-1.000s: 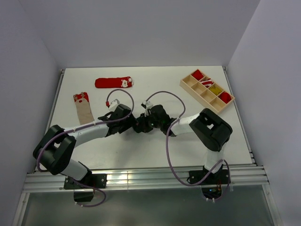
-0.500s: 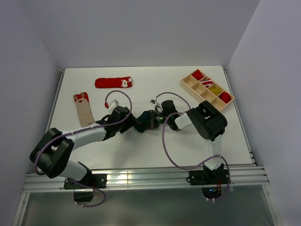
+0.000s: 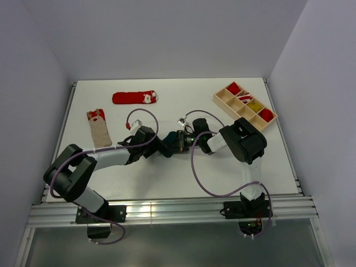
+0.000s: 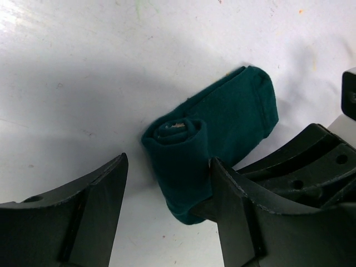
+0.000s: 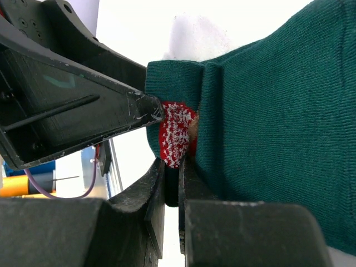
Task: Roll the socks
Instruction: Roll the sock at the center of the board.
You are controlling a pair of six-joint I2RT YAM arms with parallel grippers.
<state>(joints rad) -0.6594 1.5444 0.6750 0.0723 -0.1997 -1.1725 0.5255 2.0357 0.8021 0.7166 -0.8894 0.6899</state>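
Item under work: we find the dark green knitted sock [image 4: 233, 114] on the white table [image 3: 167, 178], near its middle and between the two grippers. One end is wound into a tight roll; the other end lies flat.
Right gripper: the right gripper [image 5: 172, 186] is clenched on the end of the roll, where a red-and-white patterned patch shows at its fingertips.
Left gripper: the left gripper [image 4: 169, 164] is released. Its fingers [image 4: 247, 219] stand on either side of the roll, one touching the roll's lower end and the other apart from it.
Change noted: within the last second the right arm has drawn its elbow in toward the centre and turned its wrist. The left arm has edged up to the sock.
Meaning: we judge that the wrist turn is winding the sock. About half its length is not yet rolled.
Outstanding: the flat red sock [image 3: 134, 97] and the beige sock with a red cuff [image 3: 98, 129] lie unrolled, well apart at the far left.
Destination: the wooden compartment tray [image 3: 220, 102] stands at the far right and holds rolled bundles.
Risk: in our judgement the roll may loosen if the clamp opens before the left fingers close.
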